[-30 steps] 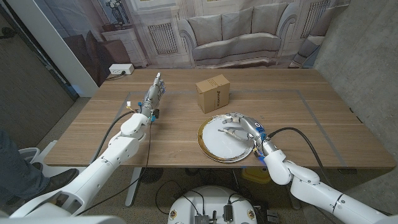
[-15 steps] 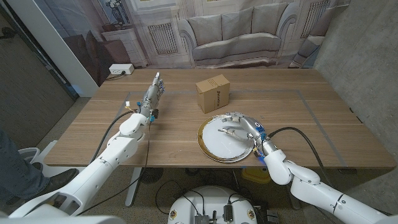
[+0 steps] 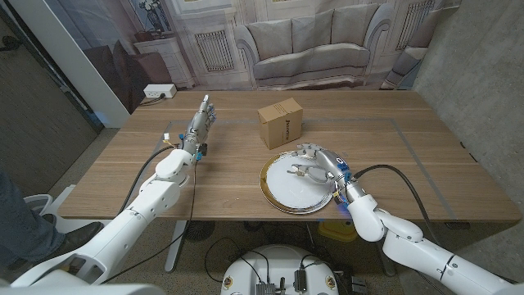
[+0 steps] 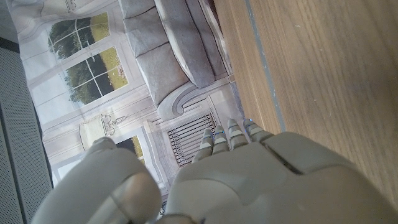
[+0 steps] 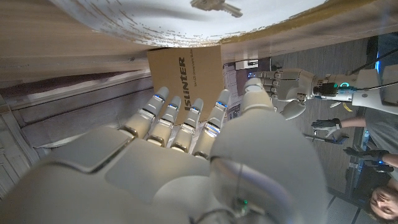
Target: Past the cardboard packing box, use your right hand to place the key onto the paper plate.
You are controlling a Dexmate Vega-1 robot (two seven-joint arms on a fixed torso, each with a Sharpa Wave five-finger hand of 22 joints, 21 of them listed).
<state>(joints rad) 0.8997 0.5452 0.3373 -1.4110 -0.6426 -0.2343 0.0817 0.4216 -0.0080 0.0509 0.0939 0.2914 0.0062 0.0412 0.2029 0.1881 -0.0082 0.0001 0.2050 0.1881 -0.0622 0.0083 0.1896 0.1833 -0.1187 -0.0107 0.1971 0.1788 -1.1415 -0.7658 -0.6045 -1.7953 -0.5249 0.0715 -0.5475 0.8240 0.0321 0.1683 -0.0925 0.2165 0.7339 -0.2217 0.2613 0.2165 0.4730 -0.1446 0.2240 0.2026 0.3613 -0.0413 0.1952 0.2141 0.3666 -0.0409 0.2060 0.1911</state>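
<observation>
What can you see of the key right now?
The key is small, metallic and silver-grey, lying flat on the white face of the paper plate, toward the plate's far side, near the cardboard box. In the right wrist view it lies free on the plate, apparently with a ring or second piece attached. The right hand is beside it; contact can't be judged.

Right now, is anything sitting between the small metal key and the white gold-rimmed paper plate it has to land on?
Nothing visible does. The small metal key already lies on the white gold-rimmed paper plate, beside the right hand. The brown cardboard box stands beyond the plate.
</observation>
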